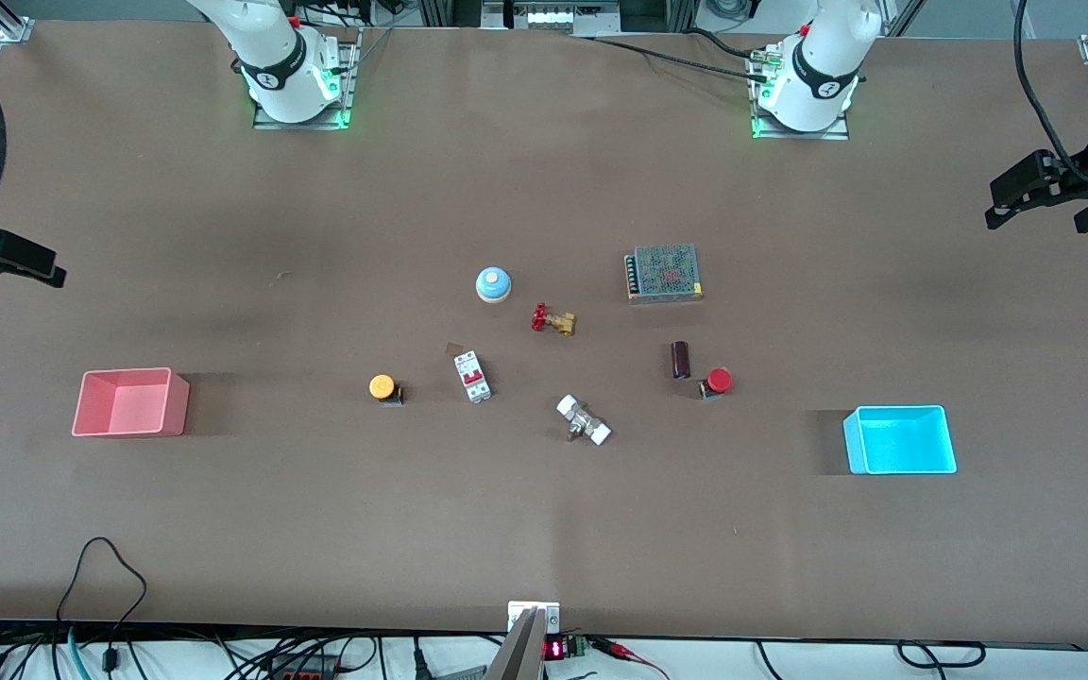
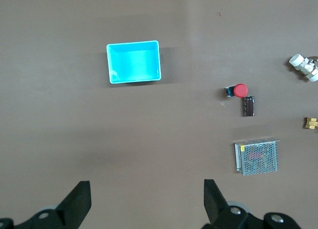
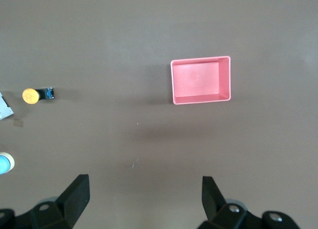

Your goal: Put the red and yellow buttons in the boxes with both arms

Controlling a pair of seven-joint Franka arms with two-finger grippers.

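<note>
The red button point(image 1: 718, 381) stands on the table beside a dark cylinder, toward the left arm's end. The yellow button point(image 1: 382, 386) stands toward the right arm's end, beside a white breaker. The salmon pink box point(image 1: 176, 406) sits empty near the right arm's end of the table. The cyan box point(image 1: 898, 439) sits empty near the left arm's end. My left gripper point(image 2: 147, 184) hangs open and empty over bare table at its end. My right gripper point(image 3: 144, 179) hangs open and empty over bare table at the other end. Both wait high, well apart from the buttons.
Between the buttons lie a blue dome on a white base point(image 1: 493, 284), a red-handled brass valve point(image 1: 552, 320), a white circuit breaker point(image 1: 473, 376), a white-ended fitting point(image 1: 584, 421), a dark cylinder point(image 1: 681, 359) and a mesh-covered power supply point(image 1: 664, 273).
</note>
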